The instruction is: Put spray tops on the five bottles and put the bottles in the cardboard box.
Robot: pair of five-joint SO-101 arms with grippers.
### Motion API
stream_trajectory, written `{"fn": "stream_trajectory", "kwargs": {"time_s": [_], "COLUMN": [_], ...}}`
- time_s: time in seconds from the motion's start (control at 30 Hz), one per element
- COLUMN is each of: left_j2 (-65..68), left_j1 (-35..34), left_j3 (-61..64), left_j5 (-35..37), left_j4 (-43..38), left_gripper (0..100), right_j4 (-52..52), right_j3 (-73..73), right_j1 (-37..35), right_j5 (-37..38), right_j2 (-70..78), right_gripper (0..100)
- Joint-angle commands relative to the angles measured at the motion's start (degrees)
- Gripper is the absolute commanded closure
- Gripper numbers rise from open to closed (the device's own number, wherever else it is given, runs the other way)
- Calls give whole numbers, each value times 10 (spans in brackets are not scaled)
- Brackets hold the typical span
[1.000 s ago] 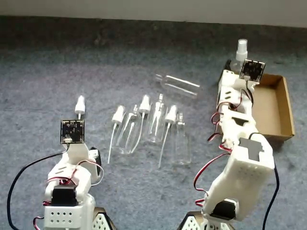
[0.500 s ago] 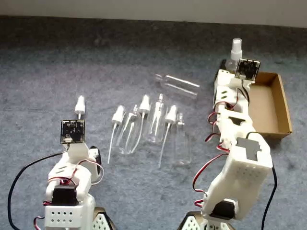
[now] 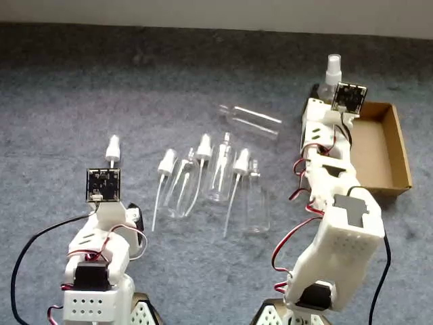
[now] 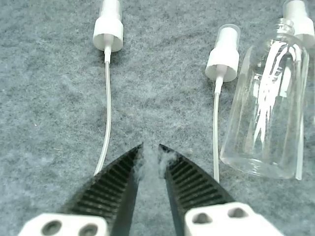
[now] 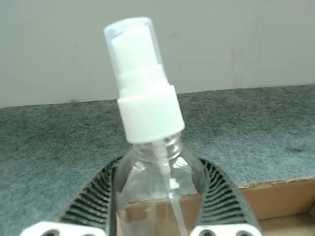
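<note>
My right gripper is shut on an upright clear bottle that carries a white spray top. It holds the bottle above the carpet, just off the far left corner of the cardboard box. Three clear bottles lie in a row mid-table with loose spray tops between them. Another bottle lies farther back. My left gripper hangs low over the carpet, shut but for a narrow slit and holding nothing. It lies between two loose spray tops, whose thin tubes run down either side.
The box floor is bare brown cardboard. Grey carpet covers the table up to a pale wall at the back. The left arm stands at the near left, with one spray top just beyond it.
The right arm has shifted the held bottle only a touch left, still by the box. The left arm and the loose parts have not moved.
</note>
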Motion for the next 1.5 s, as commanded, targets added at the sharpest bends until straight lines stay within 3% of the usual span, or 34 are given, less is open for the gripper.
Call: {"fn": "stream_trajectory", "kwargs": {"time_s": [0.0,0.93,1.2,1.47], "left_j2": [-5,-5,-5,-5], "left_j1": [11,11,11,11], "left_j3": [12,12,12,12], "left_j5": [0,0,0,0], "left_j4": [-12,-12,-12,-13], "left_gripper": [993,993,993,993], "right_j4": [-15,-11,-13,-10], "right_j3": [-8,-8,-8,-5], "right_j1": [0,0,-2,-4], "right_j5": [-5,-1,69,68], "right_j2": [-9,-8,-8,-8], "right_gripper": [935,931,921,870]}}
